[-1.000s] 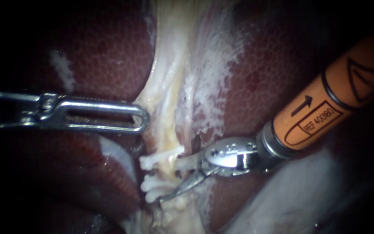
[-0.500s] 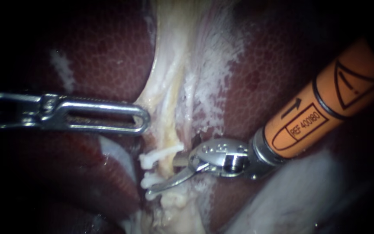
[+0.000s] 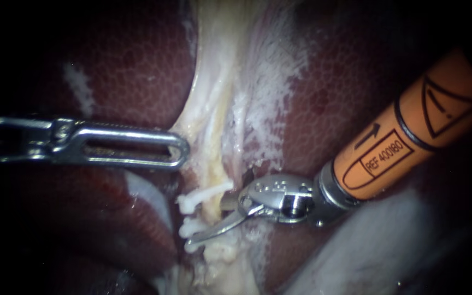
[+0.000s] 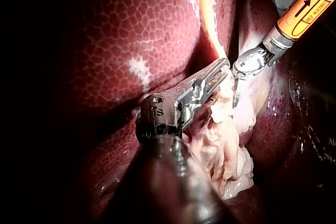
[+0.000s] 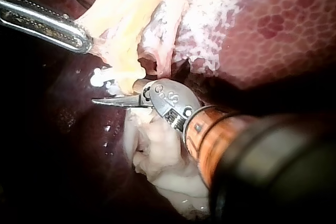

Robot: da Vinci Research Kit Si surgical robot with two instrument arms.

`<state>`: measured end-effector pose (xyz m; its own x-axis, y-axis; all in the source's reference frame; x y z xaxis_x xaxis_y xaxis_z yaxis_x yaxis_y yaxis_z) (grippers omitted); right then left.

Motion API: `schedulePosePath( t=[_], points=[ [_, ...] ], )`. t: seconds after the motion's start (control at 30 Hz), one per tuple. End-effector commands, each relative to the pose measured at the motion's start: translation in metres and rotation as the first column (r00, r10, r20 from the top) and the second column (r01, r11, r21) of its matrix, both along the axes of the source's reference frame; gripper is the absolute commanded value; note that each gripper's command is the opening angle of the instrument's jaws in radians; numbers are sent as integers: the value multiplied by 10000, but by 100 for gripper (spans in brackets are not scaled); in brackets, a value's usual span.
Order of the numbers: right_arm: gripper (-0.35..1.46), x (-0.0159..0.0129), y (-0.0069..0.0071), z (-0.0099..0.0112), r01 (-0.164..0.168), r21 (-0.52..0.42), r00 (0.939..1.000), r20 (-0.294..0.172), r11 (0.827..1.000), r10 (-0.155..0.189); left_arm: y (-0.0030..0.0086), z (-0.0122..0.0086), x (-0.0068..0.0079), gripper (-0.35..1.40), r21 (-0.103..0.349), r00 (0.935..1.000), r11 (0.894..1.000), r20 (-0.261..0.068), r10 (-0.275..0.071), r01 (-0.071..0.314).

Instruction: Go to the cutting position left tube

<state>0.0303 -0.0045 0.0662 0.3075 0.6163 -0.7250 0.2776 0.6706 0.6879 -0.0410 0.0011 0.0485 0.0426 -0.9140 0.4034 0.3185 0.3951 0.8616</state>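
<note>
Endoscope view: pale tube (image 3: pixel 212 192), white clips (image 3: pixel 194 200), between right instrument (image 3: pixel 205 221) parted jaws.

Printed marks only on right instrument (image 3: pixel 208 221), orange sleeve (image 3: pixel 411 131)

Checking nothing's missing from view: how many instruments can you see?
2. The left instrument comes in over the liver, tip at the pale tissue; the right instrument comes in from the right, tip beside the white clips. None seems hidden.
</note>
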Motion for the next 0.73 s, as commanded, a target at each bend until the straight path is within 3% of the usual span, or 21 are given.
schedulePosePath(
  t=[0.03,0.23,0.43,0.57,0.73],
  points=[
    [24,0,1,2,-13,-13,10000,-1,10000,13,0,0,0,-35,-1,10000,10000,0,1,-1],
    [14,-1,1,3,-12,-15,10000,-1,10000,12,0,0,0,-35,-1,10000,10000,-1,0,0],
    [37,-2,1,3,-4,-15,10000,-6,10000,4,0,0,0,-35,-1,10000,10000,0,1,-1],
    [64,-2,1,3,-1,-17,10000,-7,10000,1,0,0,0,-35,-1,10000,10000,-1,0,0],
    [69,-4,1,4,7,-18,10000,-12,10000,-7,0,0,0,-35,-1,10000,10000,0,0,0]
  ],
)
